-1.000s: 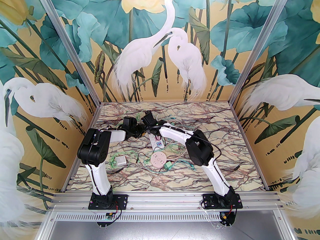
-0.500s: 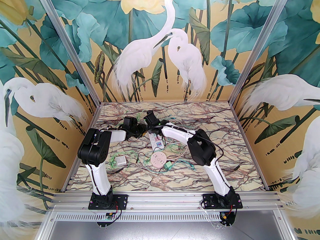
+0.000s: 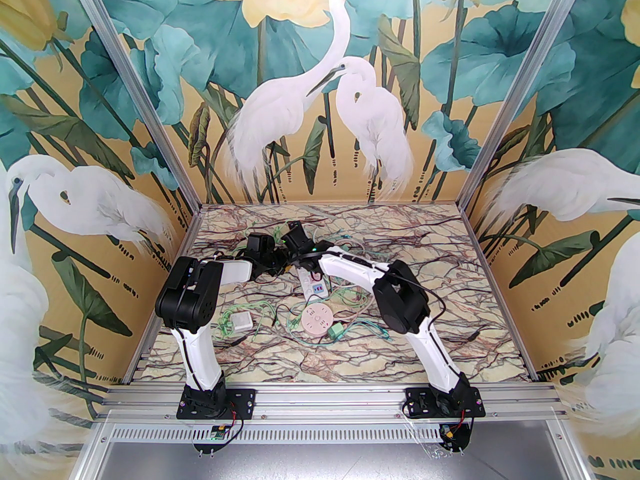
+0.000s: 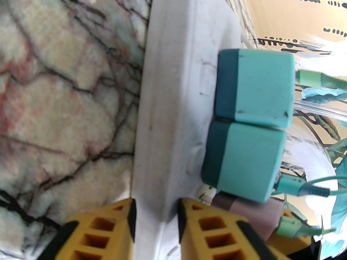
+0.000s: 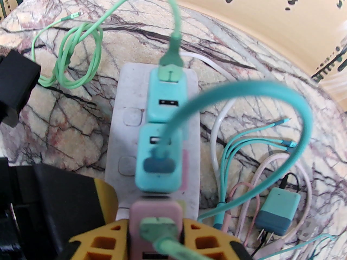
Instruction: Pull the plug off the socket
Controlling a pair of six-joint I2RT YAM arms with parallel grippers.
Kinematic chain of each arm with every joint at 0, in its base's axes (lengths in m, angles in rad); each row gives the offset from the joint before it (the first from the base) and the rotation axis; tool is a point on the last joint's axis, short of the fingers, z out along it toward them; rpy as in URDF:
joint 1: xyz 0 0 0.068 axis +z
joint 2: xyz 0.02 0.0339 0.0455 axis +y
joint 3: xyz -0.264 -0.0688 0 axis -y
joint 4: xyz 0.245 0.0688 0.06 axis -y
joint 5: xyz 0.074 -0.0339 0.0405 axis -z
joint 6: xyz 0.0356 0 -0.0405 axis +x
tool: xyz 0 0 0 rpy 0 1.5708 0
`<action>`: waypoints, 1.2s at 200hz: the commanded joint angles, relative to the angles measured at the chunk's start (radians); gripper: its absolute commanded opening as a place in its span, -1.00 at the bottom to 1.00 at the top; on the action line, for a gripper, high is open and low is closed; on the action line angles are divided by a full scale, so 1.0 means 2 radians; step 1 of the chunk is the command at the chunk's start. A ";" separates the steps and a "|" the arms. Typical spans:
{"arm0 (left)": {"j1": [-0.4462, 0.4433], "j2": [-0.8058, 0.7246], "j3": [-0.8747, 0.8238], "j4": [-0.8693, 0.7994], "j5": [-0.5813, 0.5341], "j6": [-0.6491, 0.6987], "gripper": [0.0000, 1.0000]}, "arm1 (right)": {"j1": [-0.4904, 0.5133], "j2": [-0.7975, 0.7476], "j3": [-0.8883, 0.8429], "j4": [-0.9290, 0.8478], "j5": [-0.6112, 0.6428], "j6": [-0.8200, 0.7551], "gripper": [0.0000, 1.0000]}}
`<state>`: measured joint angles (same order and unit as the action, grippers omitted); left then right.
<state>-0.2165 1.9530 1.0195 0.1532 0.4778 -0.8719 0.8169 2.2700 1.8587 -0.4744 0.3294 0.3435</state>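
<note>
The socket is a white power strip [image 3: 316, 286] lying mid-table. In the left wrist view my left gripper [image 4: 156, 208] is shut on the strip's [image 4: 173, 96] middle part, yellow fingers [image 4: 108, 231] pressing on both sides. Two teal plugs [image 4: 254, 88] [image 4: 244, 161] sit in the strip. Beside them is a pink plug [image 5: 156, 221] with a green cable, and my right gripper [image 5: 156, 236] is shut on it. The pink plug stands near the strip's [image 5: 130, 118] middle; I cannot tell whether its pins are still in. In the top view the two grippers [image 3: 286, 264] [image 3: 306, 262] meet over the strip.
A round pink socket [image 3: 316, 320], a white square adapter [image 3: 240, 321] and a loose teal plug [image 3: 336, 331] lie nearer the arm bases among tangled cables. Another loose teal plug [image 5: 278, 215] and several thin cables lie right of the strip; a green cable coil [image 5: 78, 55] lies left.
The right wrist swung a little to the right and then came back, and the strip stayed in place. The left arm has held still.
</note>
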 commanded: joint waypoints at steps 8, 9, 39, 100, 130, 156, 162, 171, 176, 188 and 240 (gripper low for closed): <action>-0.007 0.026 -0.002 -0.051 -0.013 0.003 -0.35 | -0.006 -0.041 -0.013 0.024 -0.027 0.023 -0.65; -0.007 0.026 -0.002 -0.051 -0.013 0.003 -0.35 | -0.007 -0.042 -0.014 0.024 -0.027 0.023 -0.65; -0.007 0.026 -0.002 -0.052 -0.013 0.003 -0.35 | -0.017 -0.066 -0.038 0.039 -0.034 0.034 -0.64; -0.007 0.024 -0.003 -0.053 -0.013 0.004 -0.35 | -0.057 -0.118 -0.111 0.073 -0.047 0.071 -0.62; -0.007 0.023 -0.003 -0.052 -0.013 0.005 -0.35 | -0.083 -0.117 -0.123 0.061 -0.047 0.095 -0.62; -0.007 0.019 -0.004 -0.052 -0.014 0.006 -0.34 | -0.106 -0.103 -0.125 0.046 -0.048 0.118 -0.62; -0.007 0.017 -0.004 -0.053 -0.015 0.007 -0.34 | -0.110 -0.101 -0.126 0.045 -0.050 0.121 -0.61; -0.007 0.016 -0.004 -0.053 -0.015 0.008 -0.34 | -0.118 -0.096 -0.128 0.044 -0.054 0.124 -0.60; -0.007 0.015 -0.004 -0.053 -0.016 0.008 -0.34 | -0.122 -0.094 -0.128 0.043 -0.056 0.126 -0.58; -0.007 0.013 -0.005 -0.052 -0.015 0.008 -0.34 | -0.129 -0.088 -0.126 0.036 -0.061 0.130 -0.56; -0.006 -0.012 -0.028 -0.015 -0.014 0.002 -0.30 | -0.140 -0.078 -0.121 0.023 -0.073 0.138 -0.41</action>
<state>-0.2165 1.9518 1.0195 0.1501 0.4774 -0.8715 0.5411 2.0983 1.6142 -0.4110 0.1970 0.6010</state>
